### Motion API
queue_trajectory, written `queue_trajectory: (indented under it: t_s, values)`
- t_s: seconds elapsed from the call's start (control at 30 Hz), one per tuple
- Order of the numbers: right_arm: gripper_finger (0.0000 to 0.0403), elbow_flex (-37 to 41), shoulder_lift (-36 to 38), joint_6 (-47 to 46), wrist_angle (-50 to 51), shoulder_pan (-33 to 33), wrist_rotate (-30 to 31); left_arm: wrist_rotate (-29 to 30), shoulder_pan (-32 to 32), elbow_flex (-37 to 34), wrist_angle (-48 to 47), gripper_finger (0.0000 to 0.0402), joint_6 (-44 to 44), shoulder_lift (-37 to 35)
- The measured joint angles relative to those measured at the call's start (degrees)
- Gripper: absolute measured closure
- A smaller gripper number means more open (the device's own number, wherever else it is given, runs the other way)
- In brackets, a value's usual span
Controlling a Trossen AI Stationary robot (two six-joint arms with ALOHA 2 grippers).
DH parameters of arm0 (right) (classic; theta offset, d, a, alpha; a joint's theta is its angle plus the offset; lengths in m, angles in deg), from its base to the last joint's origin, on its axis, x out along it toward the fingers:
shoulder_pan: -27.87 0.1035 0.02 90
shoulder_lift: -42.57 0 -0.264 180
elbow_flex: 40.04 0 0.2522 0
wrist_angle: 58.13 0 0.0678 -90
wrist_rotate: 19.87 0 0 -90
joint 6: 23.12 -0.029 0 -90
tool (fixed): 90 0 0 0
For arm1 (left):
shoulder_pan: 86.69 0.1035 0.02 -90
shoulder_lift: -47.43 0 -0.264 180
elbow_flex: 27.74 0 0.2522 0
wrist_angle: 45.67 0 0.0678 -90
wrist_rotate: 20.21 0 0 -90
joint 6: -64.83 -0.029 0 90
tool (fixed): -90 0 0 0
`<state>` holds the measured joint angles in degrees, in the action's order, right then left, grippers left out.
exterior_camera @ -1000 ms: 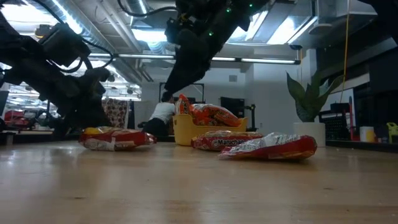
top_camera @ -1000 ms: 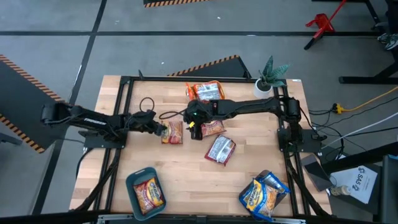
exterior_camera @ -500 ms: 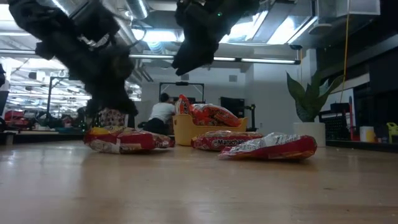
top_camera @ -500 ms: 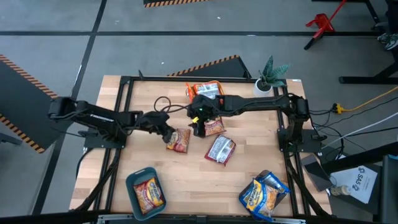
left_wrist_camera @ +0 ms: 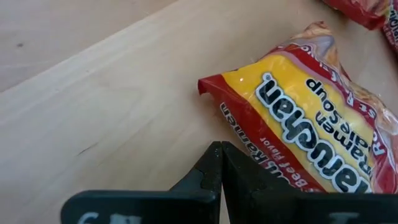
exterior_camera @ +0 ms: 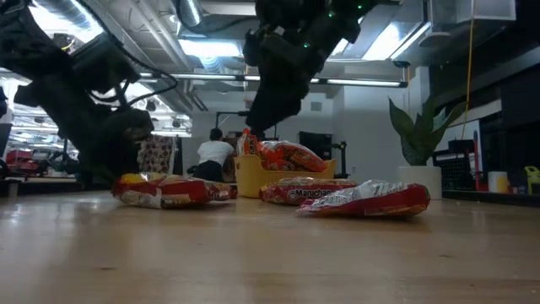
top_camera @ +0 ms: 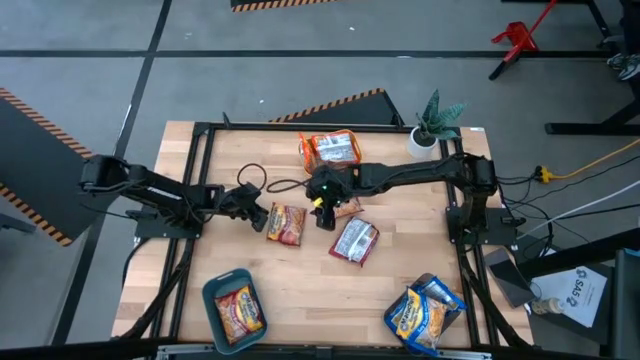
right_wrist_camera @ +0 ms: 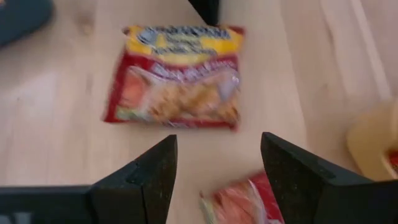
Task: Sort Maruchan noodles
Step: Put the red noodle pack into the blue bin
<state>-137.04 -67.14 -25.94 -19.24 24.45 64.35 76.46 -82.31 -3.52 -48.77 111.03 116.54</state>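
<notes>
- In the high view, the right tool is hanging over the middle of the tabletop, and the arm is covering most of an orange-red packet beneath it, so only that packet's right end is showing.
- In the low view both arms are showing only as dark shapes against the ceiling lights; their fingers are hard to make out there.
- The right wrist view is blurred, yet the tool's two fingers are standing well apart with nothing between them: released.
- The left tool is sitting left of centre in the high view, just beside a red-and-yellow packet; in the left wrist view its fingers are pressing together, clenched on nothing, with that packet lying just past them and running off the frame's right edge.
- A red-and-silver packet is lying flat right of centre.
- A yellow bin at the upper middle is holding orange packets; a teal bin at the lower left is holding one red-and-yellow packet; at the lower right, blue-and-yellow packets are hiding most of a dark bin, which is just above the frame's bottom edge.
- The tabletop is pale wood inside a black frame, with a small potted plant at its upper right corner.
- Around it, grey floor with striped hazard tape is showing; in the low view a person is sitting far behind the tabletop, partly hidden by the yellow bin.
</notes>
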Motion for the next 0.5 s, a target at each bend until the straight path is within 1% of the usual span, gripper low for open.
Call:
queue_trajectory:
  t_s: [0.1,0.2,0.3,0.4,0.5]
  values:
    - [0.0185,1.2,0.0,2.4,-4.8,1.1,0.0,-0.5,0.0,-0.1,0.8,0.0401,-0.5,0.7]
    - [0.0185,1.4,0.0,3.5,-4.2,2.2,4.0,-1.9,0.0,-0.1,1.2,0.0401,1.4,-0.8]
    - [0.0185,1.4,0.0,3.2,-3.8,2.4,5.1,-3.9,-0.1,-0.2,0.6,0.0402,3.0,-5.6]
    - [0.0185,1.4,0.0,3.1,-4.1,2.3,4.1,-3.3,-0.3,0.1,2.7,0.0402,1.4,-11.0]
    - [0.0185,1.4,0.0,3.1,-4.1,2.3,3.7,-1.2,-1.3,0.2,4.7,0.0402,-2.2,-13.0]
